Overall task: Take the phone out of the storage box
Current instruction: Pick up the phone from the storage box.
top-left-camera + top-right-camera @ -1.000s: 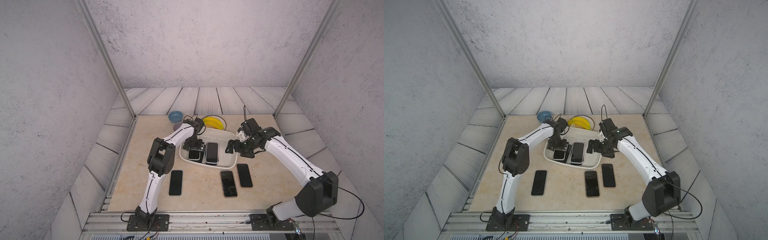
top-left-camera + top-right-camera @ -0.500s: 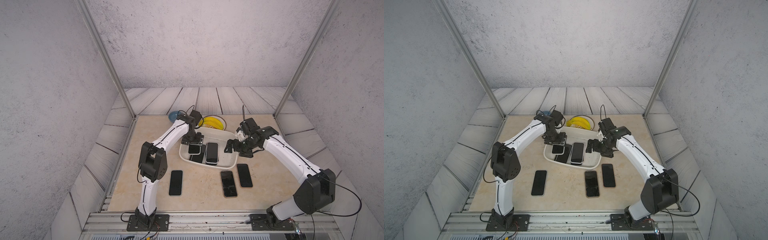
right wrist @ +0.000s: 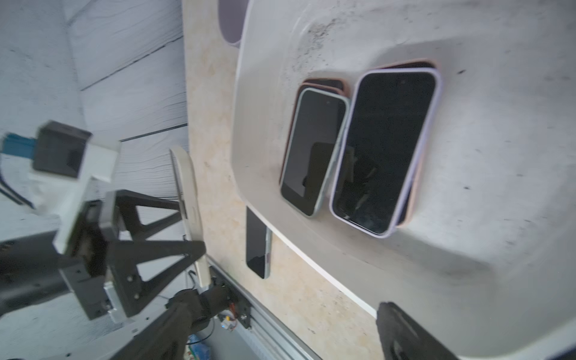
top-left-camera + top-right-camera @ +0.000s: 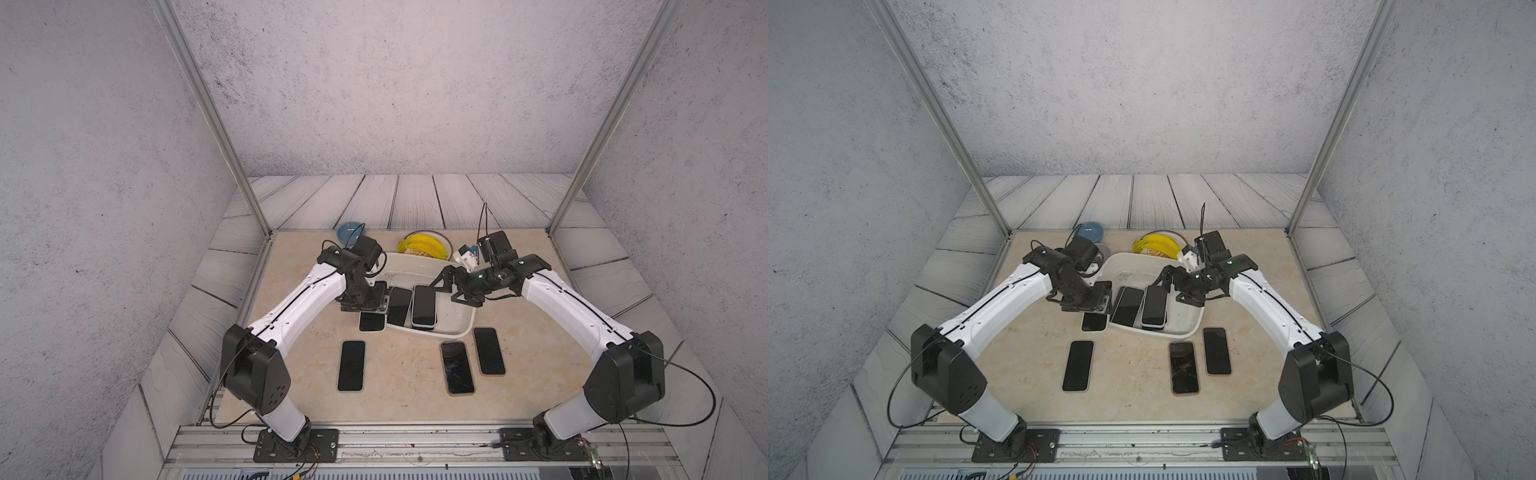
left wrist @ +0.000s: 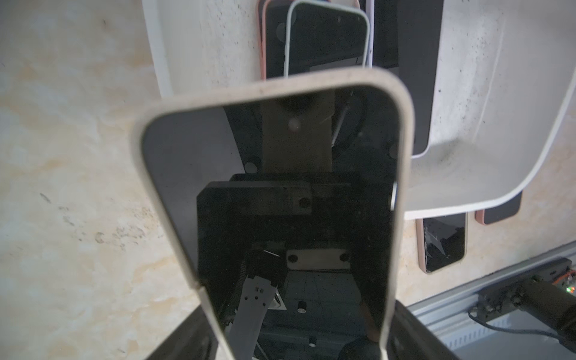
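Cream-cased phone (image 5: 280, 174) is clamped in my left gripper (image 4: 368, 309), held above the table just outside the left end of the white storage box (image 4: 453, 332), while my right gripper (image 4: 445, 291) hangs spread wide and empty over the box's right end, other phones (image 4: 424, 305) lying inside.

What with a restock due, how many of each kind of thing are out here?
Phones: 9 (3 on the table; 1 in the left gripper; 5 in the storage box:)
Bowls: 2
Plates of bananas: 1
Storage boxes: 1
Total: 13
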Action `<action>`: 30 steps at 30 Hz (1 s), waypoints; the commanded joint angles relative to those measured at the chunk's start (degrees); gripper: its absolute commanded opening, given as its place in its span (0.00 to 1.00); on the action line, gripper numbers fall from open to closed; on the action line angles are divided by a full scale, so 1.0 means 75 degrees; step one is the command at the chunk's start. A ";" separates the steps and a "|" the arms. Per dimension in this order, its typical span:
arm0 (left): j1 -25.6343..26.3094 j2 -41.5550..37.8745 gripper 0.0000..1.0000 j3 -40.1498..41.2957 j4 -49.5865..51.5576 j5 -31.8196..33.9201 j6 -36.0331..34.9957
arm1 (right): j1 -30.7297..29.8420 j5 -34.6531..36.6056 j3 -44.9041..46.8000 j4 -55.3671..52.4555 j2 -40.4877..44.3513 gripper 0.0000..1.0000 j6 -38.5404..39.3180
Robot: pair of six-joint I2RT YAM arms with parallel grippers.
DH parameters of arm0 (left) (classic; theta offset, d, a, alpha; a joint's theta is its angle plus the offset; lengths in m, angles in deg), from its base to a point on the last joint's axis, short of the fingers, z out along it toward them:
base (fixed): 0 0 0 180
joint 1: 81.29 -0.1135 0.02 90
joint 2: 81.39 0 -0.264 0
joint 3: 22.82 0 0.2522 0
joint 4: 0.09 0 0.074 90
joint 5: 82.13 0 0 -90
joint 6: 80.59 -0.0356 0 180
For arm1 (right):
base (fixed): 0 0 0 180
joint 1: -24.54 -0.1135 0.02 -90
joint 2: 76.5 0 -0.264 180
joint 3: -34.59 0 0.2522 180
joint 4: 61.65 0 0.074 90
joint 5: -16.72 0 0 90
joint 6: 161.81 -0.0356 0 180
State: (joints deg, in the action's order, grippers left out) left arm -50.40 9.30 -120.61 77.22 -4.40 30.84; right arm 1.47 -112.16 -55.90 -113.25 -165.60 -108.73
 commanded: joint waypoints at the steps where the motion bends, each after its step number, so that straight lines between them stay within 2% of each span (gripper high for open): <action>1: 0.0028 -0.0915 0.76 0.0745 -0.0483 -0.0681 -0.0176 | 0.0024 -0.1054 0.0012 0.1100 -0.0304 0.97 -0.0682; 5: 0.0040 -0.2020 0.76 0.1756 -0.0956 -0.1246 -0.0648 | -0.0051 -0.1515 -0.0332 0.1218 -0.0653 0.94 -0.0817; 11: 0.0056 -0.2505 0.77 0.2264 -0.1142 -0.1762 -0.0760 | -0.0566 -0.1727 -0.1055 0.0687 -0.1149 0.88 -0.0494; 16: 0.0110 -0.2496 0.77 0.2136 -0.1187 -0.1902 -0.0752 | -0.1236 -0.1502 -0.1834 -0.0211 -0.1644 0.84 0.0124; 30: 0.0205 -0.2366 0.76 0.1854 -0.1213 -0.1898 -0.0771 | -0.1869 -0.1596 -0.2270 0.0003 -0.2280 0.64 -0.0123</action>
State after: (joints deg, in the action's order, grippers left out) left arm -49.02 -8.49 -104.28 69.97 -17.49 26.05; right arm -11.44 -122.82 -71.46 -112.90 -181.99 -109.74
